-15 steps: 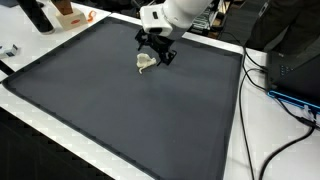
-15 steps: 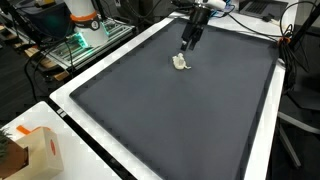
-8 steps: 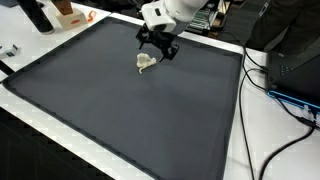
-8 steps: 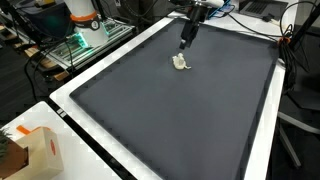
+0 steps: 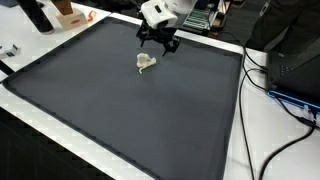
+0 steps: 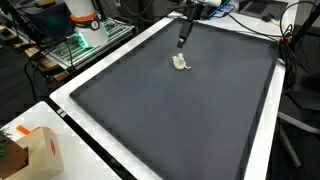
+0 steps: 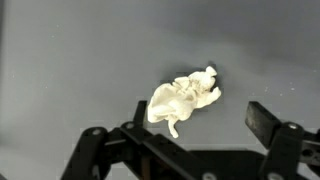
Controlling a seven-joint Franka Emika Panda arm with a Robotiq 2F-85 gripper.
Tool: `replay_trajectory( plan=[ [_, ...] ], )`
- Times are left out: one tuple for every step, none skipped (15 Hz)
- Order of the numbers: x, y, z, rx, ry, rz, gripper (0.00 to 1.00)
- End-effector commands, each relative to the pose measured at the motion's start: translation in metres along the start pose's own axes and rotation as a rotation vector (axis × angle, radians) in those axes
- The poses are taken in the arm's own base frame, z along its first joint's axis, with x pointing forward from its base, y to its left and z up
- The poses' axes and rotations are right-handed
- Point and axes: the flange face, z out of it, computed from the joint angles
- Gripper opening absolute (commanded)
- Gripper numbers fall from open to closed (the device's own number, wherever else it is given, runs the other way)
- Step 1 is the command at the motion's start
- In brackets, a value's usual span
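Note:
A small crumpled cream-white wad, like tissue or cloth (image 5: 146,62) (image 6: 181,62) (image 7: 182,98), lies on the dark grey mat (image 5: 120,110) (image 6: 170,110). My gripper (image 5: 158,42) (image 6: 182,40) (image 7: 195,120) hangs above it with clear air between, jaws open and empty. In the wrist view the wad sits just beyond the two black fingers (image 7: 265,120), nearer the left one, touching neither.
White table border (image 5: 235,130) surrounds the mat. Cables (image 5: 285,95) and dark equipment lie at one side. A brown box (image 6: 35,150) sits near a corner; an orange-and-white object (image 6: 85,20) and green-lit electronics stand beyond the mat's edge.
The gripper has shifted slightly sideways and turned, staying open. The wad has not moved.

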Motion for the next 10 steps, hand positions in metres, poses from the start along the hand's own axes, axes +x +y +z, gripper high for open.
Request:
replay_trajectory(
  plan=[
    [-0.018, 0.008, -0.005, 0.079, 0.016, -0.111, 1.0],
    [-0.019, 0.01, -0.007, 0.097, 0.023, -0.134, 1.0],
    [-0.021, 0.013, -0.01, 0.116, 0.032, -0.162, 1.0],
    [-0.022, 0.016, -0.012, 0.13, 0.04, -0.187, 1.0],
    [-0.024, 0.02, -0.014, 0.144, 0.047, -0.206, 1.0],
    [-0.025, 0.024, -0.017, 0.157, 0.058, -0.23, 1.0],
    [-0.027, 0.028, -0.02, 0.17, 0.067, -0.253, 1.0],
    [-0.028, 0.033, -0.023, 0.183, 0.079, -0.274, 1.0],
    [-0.03, 0.037, -0.027, 0.199, 0.084, -0.296, 1.0],
    [-0.031, 0.041, -0.03, 0.218, 0.087, -0.306, 1.0]
  ],
)
